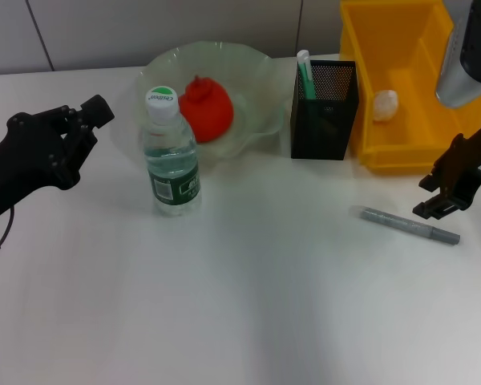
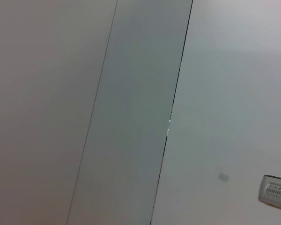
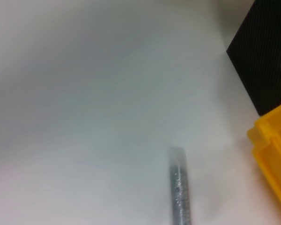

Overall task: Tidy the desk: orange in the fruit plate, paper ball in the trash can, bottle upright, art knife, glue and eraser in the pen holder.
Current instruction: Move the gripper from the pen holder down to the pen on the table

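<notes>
White desk (image 1: 248, 305) under grey wall panels, orange (image 1: 206, 108) in the fruit plate (image 1: 256, 72), bottle (image 1: 170, 152) upright before it, paper ball (image 1: 385, 104) in the trash can (image 1: 409, 152), grey art knife (image 1: 410, 225) flat near the right gripper (image 1: 437, 204), its opening unclear, left gripper (image 1: 92, 112) empty, jaw width unclear.

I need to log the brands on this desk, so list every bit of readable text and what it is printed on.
Bottle cap: green lettering, too small to read for certain.
Bottle label: white print and a barcode, too blurred to read.
Grey art knife: no legible marking.
Nothing else on the desk carries text.
</notes>
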{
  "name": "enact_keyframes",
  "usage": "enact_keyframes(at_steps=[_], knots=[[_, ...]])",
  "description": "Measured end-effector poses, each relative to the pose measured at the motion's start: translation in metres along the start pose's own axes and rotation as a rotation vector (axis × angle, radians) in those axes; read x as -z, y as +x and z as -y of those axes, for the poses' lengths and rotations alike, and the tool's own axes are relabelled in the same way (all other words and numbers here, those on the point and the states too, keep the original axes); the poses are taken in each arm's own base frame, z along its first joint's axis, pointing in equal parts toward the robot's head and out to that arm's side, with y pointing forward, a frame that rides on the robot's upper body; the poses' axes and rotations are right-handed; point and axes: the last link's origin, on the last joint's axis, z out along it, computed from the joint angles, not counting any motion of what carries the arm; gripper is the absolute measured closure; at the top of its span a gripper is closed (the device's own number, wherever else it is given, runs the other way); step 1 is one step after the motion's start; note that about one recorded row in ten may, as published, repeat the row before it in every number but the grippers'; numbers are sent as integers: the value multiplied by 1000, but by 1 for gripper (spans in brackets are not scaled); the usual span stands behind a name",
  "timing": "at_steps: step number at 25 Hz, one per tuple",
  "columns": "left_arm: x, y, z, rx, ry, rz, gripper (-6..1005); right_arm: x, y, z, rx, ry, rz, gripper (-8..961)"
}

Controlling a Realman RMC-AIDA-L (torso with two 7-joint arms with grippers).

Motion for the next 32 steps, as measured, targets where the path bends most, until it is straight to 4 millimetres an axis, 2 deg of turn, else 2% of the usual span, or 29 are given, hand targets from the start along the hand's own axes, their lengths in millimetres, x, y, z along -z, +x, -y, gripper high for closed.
enact_keyframes(at_steps=[16,32], knots=[[0,0,0,7,-1,-5,999,-18,-17,0,59,-9,-2,541],[2,0,1,4,5,-7,999,-34,-24,-2,64,-30,-18,554]])
